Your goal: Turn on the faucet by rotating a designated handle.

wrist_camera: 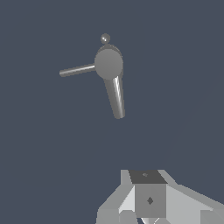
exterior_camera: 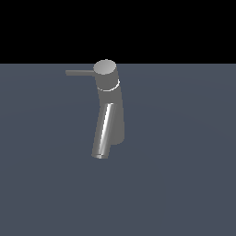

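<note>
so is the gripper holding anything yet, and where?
Nothing. The gripper is apart from the faucet; its handle is untouched.

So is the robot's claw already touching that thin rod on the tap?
No. In the wrist view the handle sticks out from the faucet with bare floor between it and the gripper.
</note>
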